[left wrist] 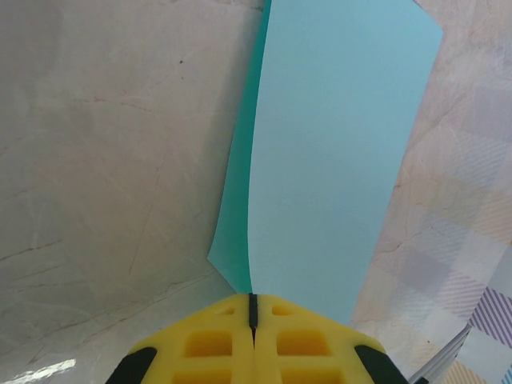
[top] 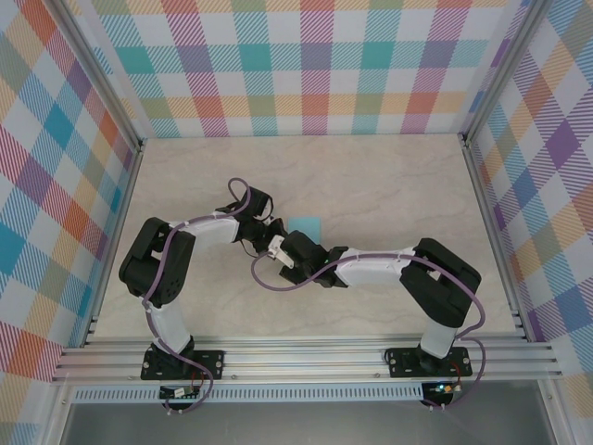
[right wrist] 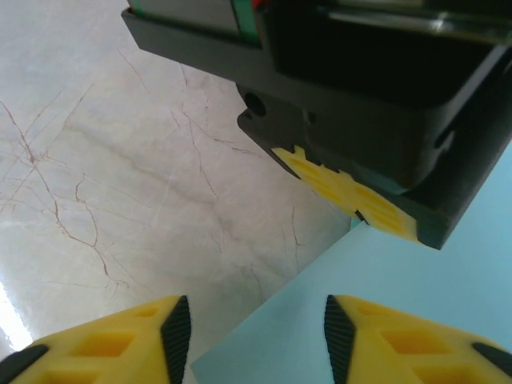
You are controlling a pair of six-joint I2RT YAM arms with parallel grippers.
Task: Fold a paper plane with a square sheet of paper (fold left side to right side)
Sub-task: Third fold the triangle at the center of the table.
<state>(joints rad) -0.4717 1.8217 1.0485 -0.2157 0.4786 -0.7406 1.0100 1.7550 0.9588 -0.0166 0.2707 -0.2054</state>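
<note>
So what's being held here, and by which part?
Left tool pinches the square sheet of paper at its near edge; right tool open, holding nothing.

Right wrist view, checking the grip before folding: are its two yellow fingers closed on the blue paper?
No, the right fingers stand apart, with bare table and the paper showing between them.

The chunky black-and-white left arm (top: 157, 264) and right arm (top: 440, 278) look alike. Thin purple wires (top: 273, 286) run along them. The foam finger pads (right wrist: 104, 336) are yellow.
</note>
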